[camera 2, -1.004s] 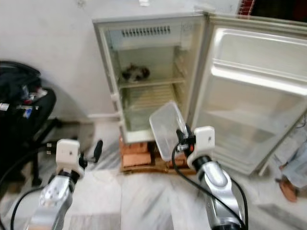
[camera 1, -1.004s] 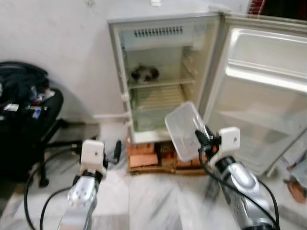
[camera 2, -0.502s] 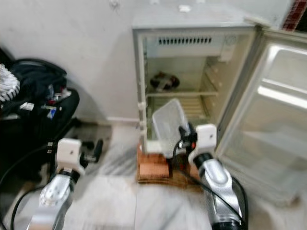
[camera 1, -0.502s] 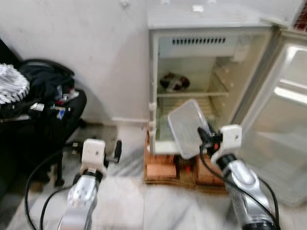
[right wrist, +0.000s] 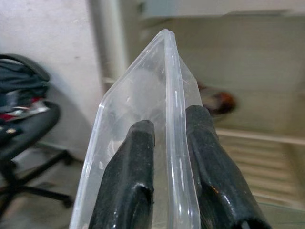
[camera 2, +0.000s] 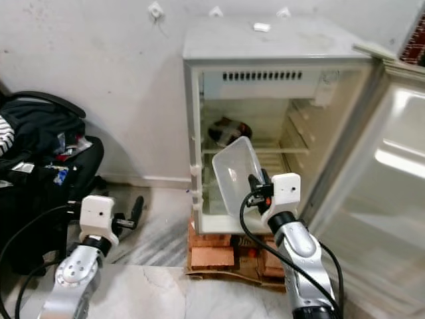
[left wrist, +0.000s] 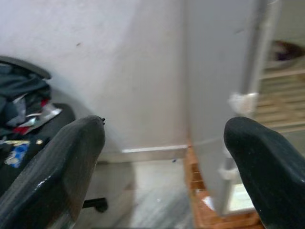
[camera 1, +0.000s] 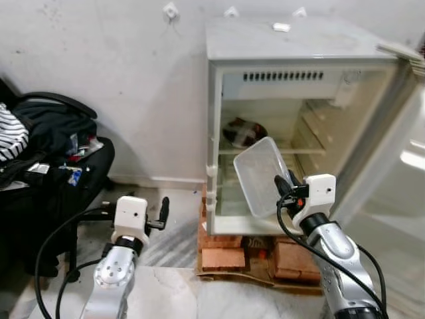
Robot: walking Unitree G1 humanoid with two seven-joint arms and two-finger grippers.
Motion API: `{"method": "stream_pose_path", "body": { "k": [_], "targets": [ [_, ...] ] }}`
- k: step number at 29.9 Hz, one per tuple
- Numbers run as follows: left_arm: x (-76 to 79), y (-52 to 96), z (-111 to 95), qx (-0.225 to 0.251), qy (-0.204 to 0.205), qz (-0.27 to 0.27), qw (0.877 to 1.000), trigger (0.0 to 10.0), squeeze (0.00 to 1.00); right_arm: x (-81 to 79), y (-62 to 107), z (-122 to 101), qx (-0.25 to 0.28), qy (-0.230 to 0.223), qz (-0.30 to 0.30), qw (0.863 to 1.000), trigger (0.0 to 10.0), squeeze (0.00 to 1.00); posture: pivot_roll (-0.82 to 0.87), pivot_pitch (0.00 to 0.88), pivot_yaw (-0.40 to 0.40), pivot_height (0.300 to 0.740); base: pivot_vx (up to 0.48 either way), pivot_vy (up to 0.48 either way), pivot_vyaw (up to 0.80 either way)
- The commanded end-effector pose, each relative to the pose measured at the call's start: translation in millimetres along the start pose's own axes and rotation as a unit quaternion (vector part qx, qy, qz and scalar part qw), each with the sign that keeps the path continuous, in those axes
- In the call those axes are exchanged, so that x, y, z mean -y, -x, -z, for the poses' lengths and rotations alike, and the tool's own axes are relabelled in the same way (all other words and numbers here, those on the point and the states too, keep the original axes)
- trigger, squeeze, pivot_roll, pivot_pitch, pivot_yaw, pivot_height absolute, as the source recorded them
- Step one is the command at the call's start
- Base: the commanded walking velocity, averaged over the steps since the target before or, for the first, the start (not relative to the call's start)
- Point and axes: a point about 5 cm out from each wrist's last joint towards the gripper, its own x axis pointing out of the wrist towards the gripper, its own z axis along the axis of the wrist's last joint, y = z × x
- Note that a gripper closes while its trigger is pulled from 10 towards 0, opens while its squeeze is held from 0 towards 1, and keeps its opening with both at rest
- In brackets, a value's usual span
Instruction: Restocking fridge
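One clear plastic container [camera 1: 261,174] is in play, empty as far as can be seen, and held up in front of the open fridge [camera 1: 292,119]. It stands tilted on edge, its long axis running from the claw up and away toward the fridge's middle shelf, its open side facing the robot's left. The right claw [camera 1: 284,189] is clenched on the container's rim at its lower end: in the right wrist view one black finger [right wrist: 126,181] lies inside the wall and the other outside it, with the clear edge [right wrist: 174,143] pinched between them.

The fridge is one small white unit with its door [camera 2: 392,166] swung wide to the robot's right. Inside, one dark rounded item [camera 1: 243,131] sits on the upper wire shelf; what it is cannot be told. The shelf below it looks bare. The fridge stands on a stack of bricks [camera 1: 222,256] on the marble floor [camera 2: 153,292].

The left claw [camera 1: 161,214] hangs low, well apart from the container, on the left of the fridge. Its two fingers [left wrist: 62,167] stand spread wide and grasp nothing, with the wall and the fridge's side showing between them.

To the far left one black office chair [camera 1: 40,199] carries a heap of dark clothes and small items.
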Motion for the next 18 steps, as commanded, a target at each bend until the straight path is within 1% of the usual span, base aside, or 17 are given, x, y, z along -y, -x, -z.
{"method": "stream_pose_path", "body": {
  "k": [1, 7, 18],
  "targets": [
    [-0.2, -2.0, -3.8, 0.007, -0.005, 0.000, 1.000, 10.0, 0.00, -1.9, -0.9, -4.2, 0.008, 0.004, -0.004, 1.000, 10.0, 0.00, 0.04, 0.000, -0.013, 0.740, 0.000, 0.000, 0.00],
    [1.7, -2.3, -4.5, 0.009, -0.007, 0.005, 1.000, 10.0, 0.00, -1.3, -1.5, -3.8, 0.007, 0.004, -0.004, 1.000, 10.0, 0.00, 0.04, 0.000, -0.013, 0.740, 0.000, 0.000, 0.00],
    [0.0, -3.2, -5.7, 0.013, -0.006, 0.002, 1.000, 10.0, 0.00, -1.5, -1.5, -1.0, 0.004, 0.003, -0.002, 1.000, 10.0, 0.00, 0.04, 0.000, -0.010, 0.740, 0.000, -0.424, 0.00]
  ]
}}
